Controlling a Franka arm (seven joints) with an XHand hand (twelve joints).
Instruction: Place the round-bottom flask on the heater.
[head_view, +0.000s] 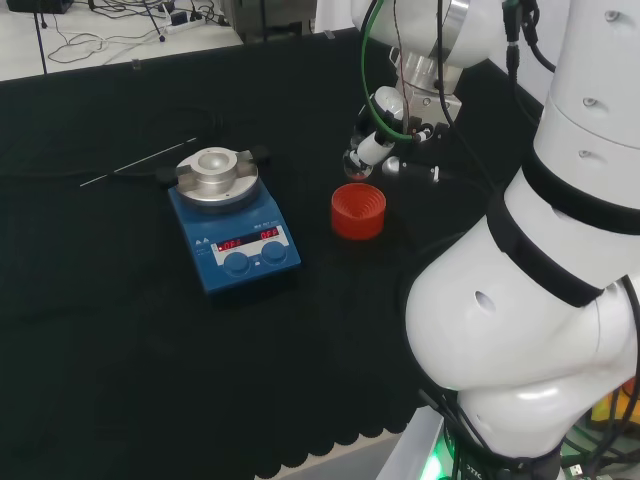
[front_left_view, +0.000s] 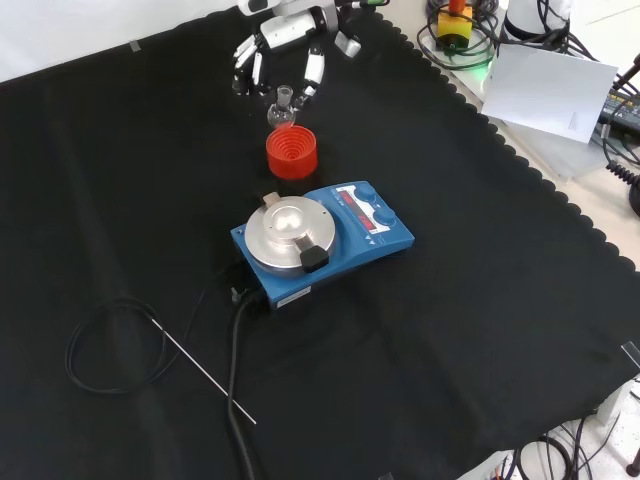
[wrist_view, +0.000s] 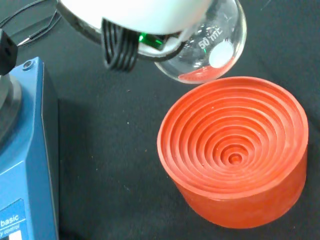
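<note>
Robot hand (front_left_view: 283, 52) curled round the neck of the round-bottom flask (front_left_view: 283, 108), bulb hanging just below it, lifted clear above the red ribbed stand (front_left_view: 291, 152). Heater (front_left_view: 322, 237) beyond that stand, nearer the front camera; neck upright.

The robot hand (front_left_view: 283, 52) reaches in at the top of the front view, its fingers (front_left_view: 313, 72) curled down around the neck of a small clear round-bottom flask (front_left_view: 283, 108). Directly beneath the robot hand and flask stands a red ribbed stand (front_left_view: 291, 152), the flask's bulb at its far rim. Nearer the camera than the robot hand, beyond the stand, sits the blue heater (front_left_view: 322, 238) with its round metal top, on the black bench (front_left_view: 500, 300).
</note>
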